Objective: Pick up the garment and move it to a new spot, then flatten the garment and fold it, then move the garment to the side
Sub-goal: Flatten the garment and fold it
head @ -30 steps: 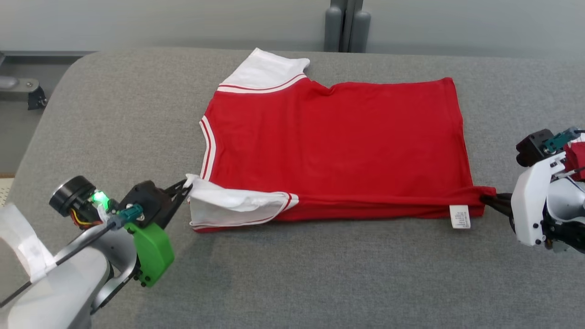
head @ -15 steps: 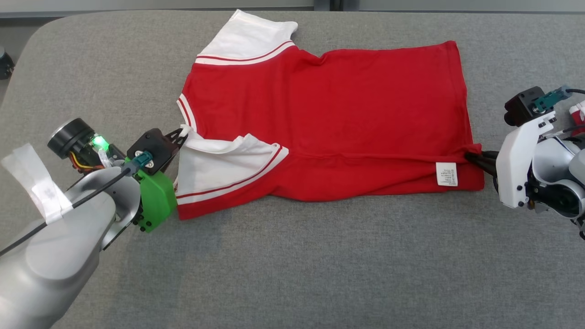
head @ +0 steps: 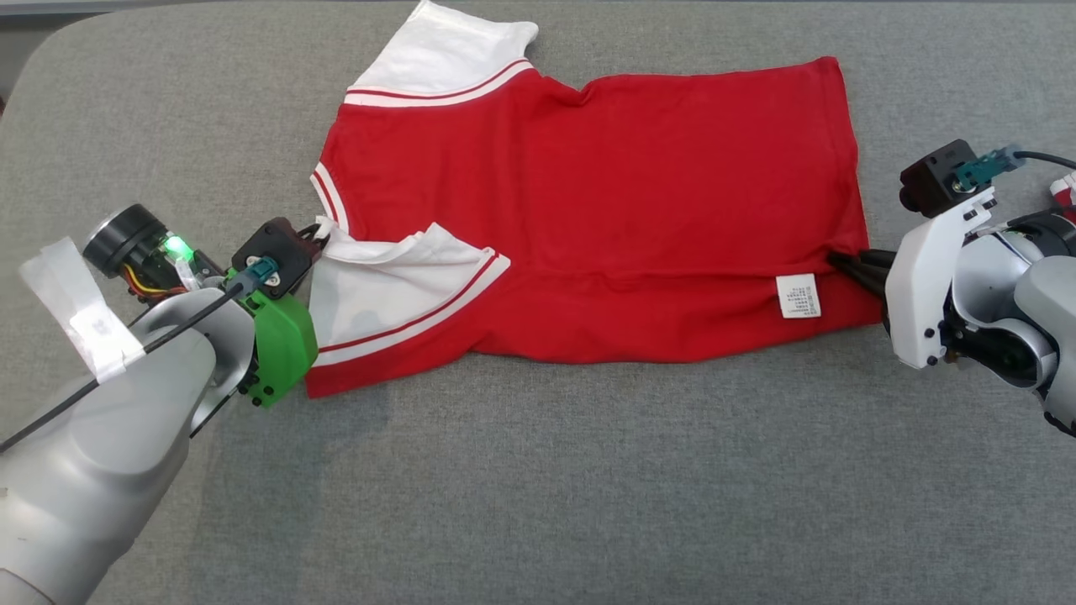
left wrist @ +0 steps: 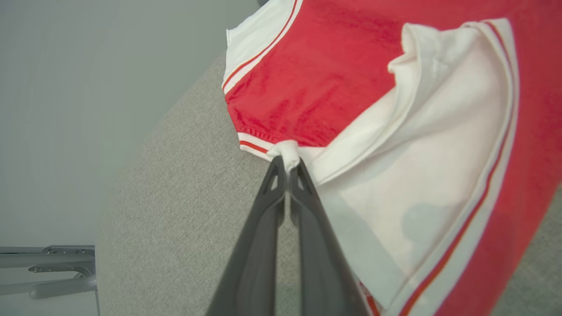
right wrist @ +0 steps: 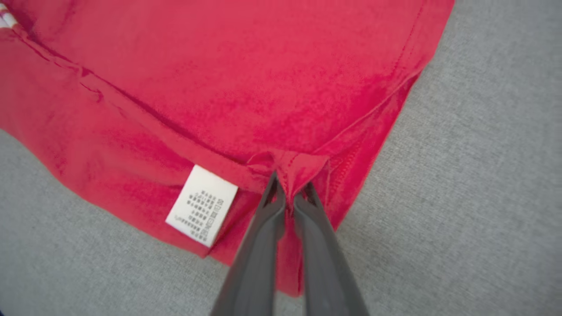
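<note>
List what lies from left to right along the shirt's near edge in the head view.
In order: left gripper → folded white sleeve → white care label → right gripper; both pinch the red T-shirt.

A red fabric T-shirt with white sleeves (head: 605, 210) lies partly folded on a grey upholstered surface (head: 588, 487). The left gripper (head: 319, 231) pinches the near white sleeve (head: 387, 286). The right gripper (head: 838, 260) pinches the hem corner beside a white care label (head: 799, 296).

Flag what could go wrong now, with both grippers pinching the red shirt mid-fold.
The left gripper pinches a small nub of the white sleeve; it could slip out under tension.
The right gripper holds a bunched hem corner of the red fabric shirt; the folded edge lies slanted, so the fold may land crooked.
</note>
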